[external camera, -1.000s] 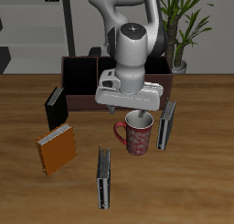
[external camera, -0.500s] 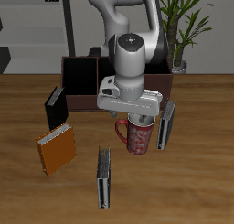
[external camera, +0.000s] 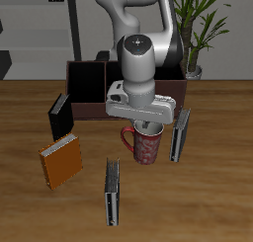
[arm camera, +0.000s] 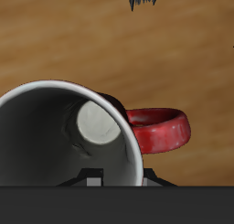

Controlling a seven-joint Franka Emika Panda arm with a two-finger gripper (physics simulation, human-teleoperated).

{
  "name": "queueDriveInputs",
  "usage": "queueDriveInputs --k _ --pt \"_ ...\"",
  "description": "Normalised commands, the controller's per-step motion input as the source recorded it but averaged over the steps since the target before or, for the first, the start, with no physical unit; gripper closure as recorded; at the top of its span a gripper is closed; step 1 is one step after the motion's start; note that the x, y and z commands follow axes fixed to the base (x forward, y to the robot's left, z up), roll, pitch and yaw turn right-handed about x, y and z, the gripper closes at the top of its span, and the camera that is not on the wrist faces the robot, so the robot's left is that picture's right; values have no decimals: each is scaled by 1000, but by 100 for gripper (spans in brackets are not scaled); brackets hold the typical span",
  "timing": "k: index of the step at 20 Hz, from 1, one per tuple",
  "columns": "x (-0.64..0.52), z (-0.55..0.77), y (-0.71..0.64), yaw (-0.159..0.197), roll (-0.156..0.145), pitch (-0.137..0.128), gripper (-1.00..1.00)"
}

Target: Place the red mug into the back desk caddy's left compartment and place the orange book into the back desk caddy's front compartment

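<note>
The gripper (external camera: 146, 125) sits over the mug (external camera: 145, 147), its fingers gripping the rim. The mug stands upright on the table (external camera: 212, 197) before the caddy (external camera: 87, 78), which the arm largely hides. One orange book (external camera: 62, 160); three dark books stand nearby.

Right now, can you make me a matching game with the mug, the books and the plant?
Things:
1. red mug
2. orange book
3. potted plant
4. black book

Places:
A. behind the caddy, at the table's back
B. lying flat near the table's edge
C. right under the gripper
D. standing between the orange book and the back desk caddy

Pairs: 1-C, 2-B, 3-A, 4-D
</note>
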Motion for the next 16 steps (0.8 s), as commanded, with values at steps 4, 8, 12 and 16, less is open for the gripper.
queueDriveInputs --k 4,8,12,16 --pt "-53 134 -20 -19 23 -12 100" --pt "43 269 -115 24 -6 -26 100" --pt "0 352 -150 5 -3 -23 100" --pt "-119 650 -196 41 21 -35 100"
